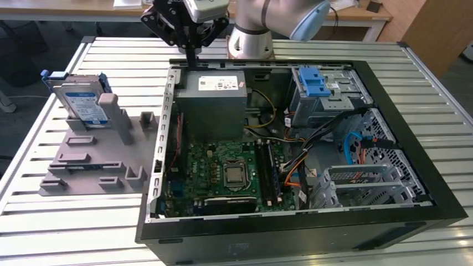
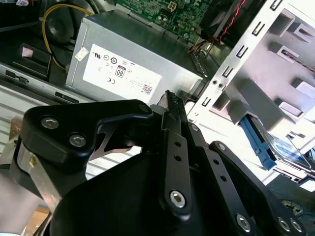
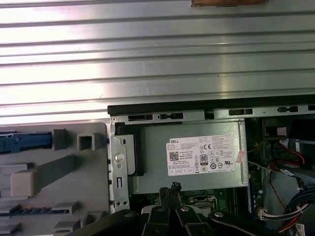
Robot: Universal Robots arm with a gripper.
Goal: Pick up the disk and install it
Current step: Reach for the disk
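Observation:
The disk (image 1: 81,102) stands on edge in a grey holder (image 1: 96,158) on the table, on the exterior view's left of the open computer case (image 1: 296,233). It is silver with a white-and-blue label and blue rails. In both wrist views its blue rail (image 2: 258,142) (image 3: 24,141) shows. My gripper (image 1: 190,65) hangs over the case's rear wall, above the grey power-supply box (image 1: 214,91), well apart from the disk. Its two black fingers (image 2: 170,105) meet at the tip (image 3: 172,188) with nothing between them.
The open case holds a green motherboard (image 1: 229,169), cables and a metal drive cage with a blue carrier (image 1: 314,83). The power-supply box (image 3: 197,157) lies right under the gripper. The grey holder has several raised slots and posts. The table is slatted metal (image 1: 59,221).

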